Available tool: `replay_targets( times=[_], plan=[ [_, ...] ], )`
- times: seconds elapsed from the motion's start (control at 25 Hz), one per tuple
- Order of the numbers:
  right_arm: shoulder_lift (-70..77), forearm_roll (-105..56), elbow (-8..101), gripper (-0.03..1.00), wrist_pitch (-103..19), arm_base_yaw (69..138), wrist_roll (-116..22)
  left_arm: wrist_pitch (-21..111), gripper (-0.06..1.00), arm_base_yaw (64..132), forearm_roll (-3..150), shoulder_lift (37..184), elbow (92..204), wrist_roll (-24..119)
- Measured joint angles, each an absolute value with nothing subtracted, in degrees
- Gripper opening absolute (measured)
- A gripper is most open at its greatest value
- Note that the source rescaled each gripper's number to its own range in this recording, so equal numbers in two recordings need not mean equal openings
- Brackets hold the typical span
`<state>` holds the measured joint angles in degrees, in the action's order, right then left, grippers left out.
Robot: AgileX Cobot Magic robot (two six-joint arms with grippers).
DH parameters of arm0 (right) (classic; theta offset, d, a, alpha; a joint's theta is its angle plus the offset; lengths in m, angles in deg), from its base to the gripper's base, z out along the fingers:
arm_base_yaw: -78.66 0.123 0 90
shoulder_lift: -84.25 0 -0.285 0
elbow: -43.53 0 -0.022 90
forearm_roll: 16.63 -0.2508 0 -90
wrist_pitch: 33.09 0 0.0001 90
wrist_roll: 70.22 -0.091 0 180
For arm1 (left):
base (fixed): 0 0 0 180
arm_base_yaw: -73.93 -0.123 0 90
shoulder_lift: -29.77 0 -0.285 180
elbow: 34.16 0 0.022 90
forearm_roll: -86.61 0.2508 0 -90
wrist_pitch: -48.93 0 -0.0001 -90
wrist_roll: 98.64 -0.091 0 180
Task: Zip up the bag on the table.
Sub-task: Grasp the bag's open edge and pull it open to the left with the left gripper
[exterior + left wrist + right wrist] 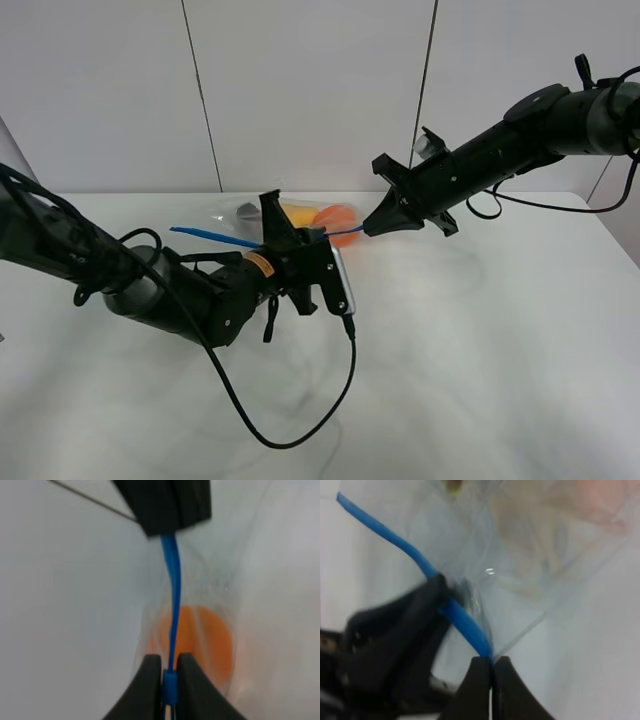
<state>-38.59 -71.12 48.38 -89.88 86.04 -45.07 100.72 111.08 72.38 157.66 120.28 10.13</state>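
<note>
The clear plastic bag [300, 215] lies at the back of the white table [480, 340], with an orange [336, 216] and a yellow fruit showing inside. Its blue zipper strip [215, 237] runs from left to right between both grippers. My left gripper [305, 240] is shut on the blue strip at its slider [169, 687]. My right gripper [368, 230] is shut on the right end of the strip [470, 627]. The orange [200, 640] shows through the plastic [535, 555] in the left wrist view. The eggplant shows through the plastic at the left.
A black cable [290, 430] loops from the left arm across the table's front middle. The grey panelled wall [300, 90] stands behind the table.
</note>
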Motion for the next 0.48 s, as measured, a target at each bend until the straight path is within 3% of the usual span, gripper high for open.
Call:
replay_targets(
  times=[0.48],
  plan=[
    [-38.6, -71.4, 48.6, 0.00, -90.3, 86.0, -45.5, 104.6, 0.00, 98.4, 73.4, 157.7, 118.2, 9.1]
  ],
)
